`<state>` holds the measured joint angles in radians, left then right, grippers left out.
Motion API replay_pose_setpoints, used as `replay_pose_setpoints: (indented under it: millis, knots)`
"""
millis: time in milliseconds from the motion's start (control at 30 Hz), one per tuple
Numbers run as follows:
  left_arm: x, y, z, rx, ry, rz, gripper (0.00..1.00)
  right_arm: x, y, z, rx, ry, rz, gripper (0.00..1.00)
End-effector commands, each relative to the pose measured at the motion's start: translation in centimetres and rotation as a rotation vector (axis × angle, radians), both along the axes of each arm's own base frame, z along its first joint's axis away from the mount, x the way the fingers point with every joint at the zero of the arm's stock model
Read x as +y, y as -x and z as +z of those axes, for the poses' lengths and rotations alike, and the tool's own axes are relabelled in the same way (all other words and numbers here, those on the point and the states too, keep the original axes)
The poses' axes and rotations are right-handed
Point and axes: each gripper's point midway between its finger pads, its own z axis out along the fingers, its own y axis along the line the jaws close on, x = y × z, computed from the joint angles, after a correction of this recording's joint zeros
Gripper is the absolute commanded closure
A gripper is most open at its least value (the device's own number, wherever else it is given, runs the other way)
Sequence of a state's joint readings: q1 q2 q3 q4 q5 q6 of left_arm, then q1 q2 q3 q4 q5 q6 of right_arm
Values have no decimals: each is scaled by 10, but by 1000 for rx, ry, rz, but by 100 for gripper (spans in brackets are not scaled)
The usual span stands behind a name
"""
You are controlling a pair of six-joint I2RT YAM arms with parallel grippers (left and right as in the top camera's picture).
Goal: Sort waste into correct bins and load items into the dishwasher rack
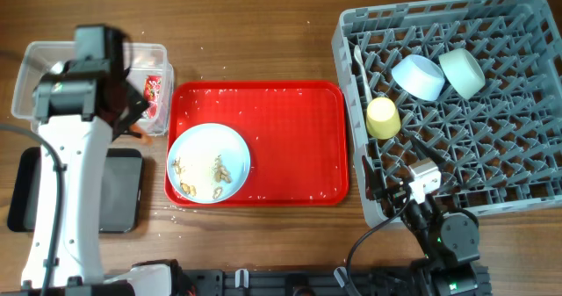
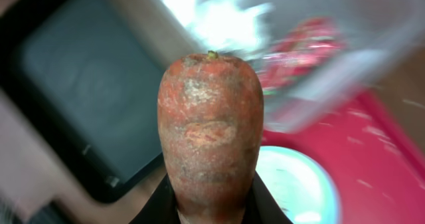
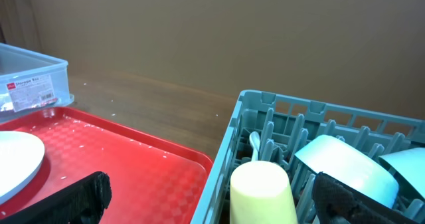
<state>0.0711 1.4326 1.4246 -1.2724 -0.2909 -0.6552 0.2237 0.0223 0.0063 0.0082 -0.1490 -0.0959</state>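
Observation:
My left gripper (image 1: 132, 116) is shut on the orange carrot (image 2: 209, 131) and holds it above the gap between the clear tub (image 1: 35, 63) and the black tray (image 1: 79, 195). The red-and-clear wrapper (image 1: 154, 90) lies in the tub. The pale blue plate (image 1: 208, 147) with beige crumbs (image 1: 219, 173) sits on the red tray. The grey rack (image 1: 527, 111) holds the yellow cup (image 1: 382, 118), pale blue bowl (image 1: 417, 76), pale green bowl (image 1: 461, 72) and white spoon (image 1: 358, 63). My right gripper (image 1: 397, 166) is open and empty at the rack's front left corner, in front of the cup (image 3: 262, 194). I see a white tissue in the tub.
The red serving tray (image 1: 290, 138) lies between the bins and the rack, and its far right corner shows in the right wrist view (image 3: 133, 164). Small white specks dot the wooden table (image 1: 255, 32). The left arm's white body covers part of the tub and the black tray.

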Motion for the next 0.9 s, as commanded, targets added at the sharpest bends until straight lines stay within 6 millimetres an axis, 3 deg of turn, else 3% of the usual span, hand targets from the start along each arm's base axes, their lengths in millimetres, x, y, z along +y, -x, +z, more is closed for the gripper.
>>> replay_pose_setpoints:
  millis: [0,67,100,133,167,200,233,300,367,467,500,533,633,700,800,867]
  knots:
    - [47,51,-74,114,53,386,96,1,1,2,-11,6,6,0]
    - [64,67,-106,122,77,475,92,1,1,2,-11,6,6,0]
    - [69,74,-115,123,102,515,82,1,1,2,-11,6,6,0]
    - [74,80,-121,127,117,546,61,1,1,2,-11,6,6,0]
    - [76,86,-122,133,138,572,22,1,1,2,-12,7,6,0]
    - [71,87,-123,136,184,581,4,1,1,2,-11,6,6,0]
    - [63,87,-122,141,228,573,1,1,1,2,-11,6,6,0]
    - [52,83,-111,142,258,524,0,1,1,2,-11,6,6,0]
    - [24,61,-92,82,294,353,6,1,1,2,-11,6,6,0]
    - [-43,33,-80,45,298,4,23,1,1,2,-11,6,6,0]
    - [-88,20,-82,44,275,-210,35,1,1,2,-11,6,6,0]
    - [-122,13,-87,43,231,-352,44,1,1,2,-11,6,6,0]
    - [-169,11,-108,84,45,-558,53,1,1,2,-11,6,6,0]
    - [-199,12,-136,130,-7,-656,53,1,1,2,-11,6,6,0]
    - [-212,12,-181,223,-39,-689,57,1,1,2,-11,6,6,0]
    - [-214,9,-200,247,-44,-688,67,1,1,2,-11,6,6,0]
